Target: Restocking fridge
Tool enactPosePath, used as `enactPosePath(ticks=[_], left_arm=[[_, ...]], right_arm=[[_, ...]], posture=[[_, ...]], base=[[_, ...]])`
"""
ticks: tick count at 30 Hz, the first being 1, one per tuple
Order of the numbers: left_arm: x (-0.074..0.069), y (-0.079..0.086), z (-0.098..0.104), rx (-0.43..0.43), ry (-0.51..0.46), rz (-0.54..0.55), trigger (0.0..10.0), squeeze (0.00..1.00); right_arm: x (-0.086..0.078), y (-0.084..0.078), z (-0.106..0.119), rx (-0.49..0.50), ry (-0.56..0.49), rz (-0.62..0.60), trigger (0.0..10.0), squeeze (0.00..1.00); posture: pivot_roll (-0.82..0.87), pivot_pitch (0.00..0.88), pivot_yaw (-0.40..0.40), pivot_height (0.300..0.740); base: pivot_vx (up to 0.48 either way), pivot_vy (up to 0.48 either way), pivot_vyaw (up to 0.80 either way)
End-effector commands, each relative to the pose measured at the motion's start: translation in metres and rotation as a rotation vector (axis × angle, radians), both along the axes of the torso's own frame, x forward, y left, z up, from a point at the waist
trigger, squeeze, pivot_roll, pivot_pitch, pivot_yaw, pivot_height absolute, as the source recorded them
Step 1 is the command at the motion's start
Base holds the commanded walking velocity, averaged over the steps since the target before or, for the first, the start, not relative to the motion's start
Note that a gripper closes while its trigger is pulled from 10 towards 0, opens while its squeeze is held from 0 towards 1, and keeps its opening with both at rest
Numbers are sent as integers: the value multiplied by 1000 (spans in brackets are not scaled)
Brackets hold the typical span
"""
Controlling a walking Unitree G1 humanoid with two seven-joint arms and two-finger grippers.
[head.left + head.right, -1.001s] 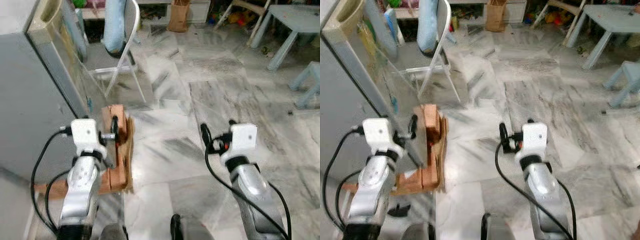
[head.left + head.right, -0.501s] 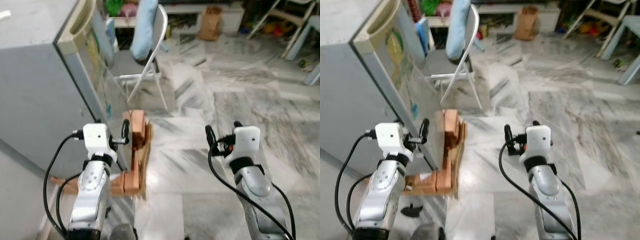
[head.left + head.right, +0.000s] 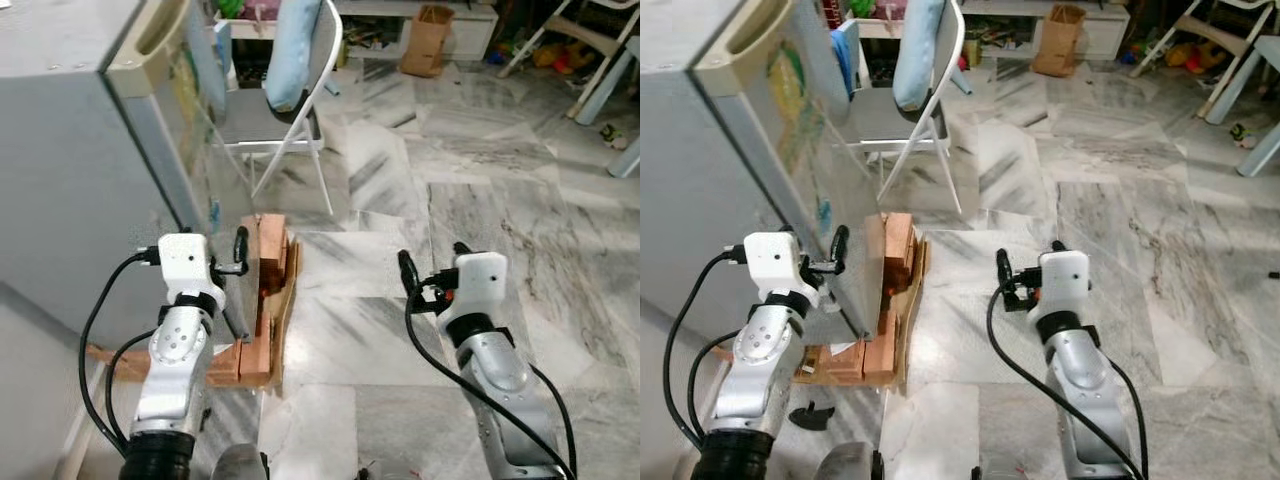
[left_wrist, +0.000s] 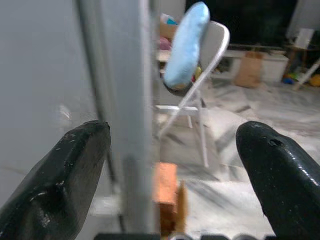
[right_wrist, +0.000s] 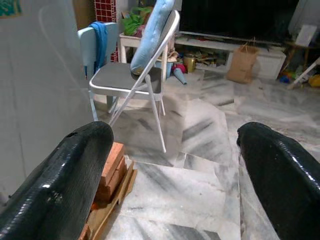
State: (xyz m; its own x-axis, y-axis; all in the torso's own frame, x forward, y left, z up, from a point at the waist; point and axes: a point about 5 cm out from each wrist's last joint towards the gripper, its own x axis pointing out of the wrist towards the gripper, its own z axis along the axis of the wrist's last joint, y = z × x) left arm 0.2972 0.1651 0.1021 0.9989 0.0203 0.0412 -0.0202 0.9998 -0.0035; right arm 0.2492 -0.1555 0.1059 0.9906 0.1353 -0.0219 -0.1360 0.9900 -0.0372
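- The fridge (image 3: pixel 70 150), a grey box with a cream recessed handle along its top edge, is seen on the robot's left, standing on the marble floor (image 3: pixel 470 200); its door is closed, and pale stickers can be made out on the door face.
- The left tool (image 3: pixel 836 250) is held up at the door's free edge, at the lower part of the door. In the left wrist view its two black fingers (image 4: pixel 60 175) are spread wide, with the door's edge between them; no contact with the door can be made out, and nothing is gripped.
- The right tool (image 3: pixel 404 271) is held out over bare floor, well apart from the fridge. Its fingers (image 5: pixel 75 170) are likewise spread wide in the right wrist view, and nothing is held.
- A stack of reddish bricks (image 3: pixel 268 265) on a wooden board is seen at the foot of the fridge, just beside the door's lower corner.
- Beyond the bricks a white folding chair (image 3: pixel 300 110) is placed near the fridge, with a pale blue cushion (image 3: pixel 293 50) leaned upright on its seat.
- A brown paper bag (image 3: pixel 428 40) is stood on the floor further back, near a low white shelf.
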Motion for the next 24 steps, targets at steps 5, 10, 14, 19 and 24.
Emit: enactPosePath(ticks=[5,10,14,19,24], left_arm=[[21,7,12,1,-40,10,10000,0],[32,6,15,19,-47,-4,10000,0],[40,8,16,22,-51,-1,10000,0],[46,9,16,39,-51,14,10000,0],[50,11,17,43,-52,23,10000,0]], right_arm=[[-4,-7,1,-17,9,-21,10000,0],[-5,-7,1,-19,10,-21,10000,0],[-6,-8,1,-20,13,-26,10000,0],[-8,-8,2,-22,13,-26,10000,0],[-11,-8,4,-22,11,-30,10000,0]], posture=[[15,97,-7,740],[6,100,-3,740],[-2,106,-2,740],[-8,113,1,740],[-18,121,4,740]], base=[[0,0,0],[0,0,0],[0,0,0],[0,0,0],[0,0,0]])
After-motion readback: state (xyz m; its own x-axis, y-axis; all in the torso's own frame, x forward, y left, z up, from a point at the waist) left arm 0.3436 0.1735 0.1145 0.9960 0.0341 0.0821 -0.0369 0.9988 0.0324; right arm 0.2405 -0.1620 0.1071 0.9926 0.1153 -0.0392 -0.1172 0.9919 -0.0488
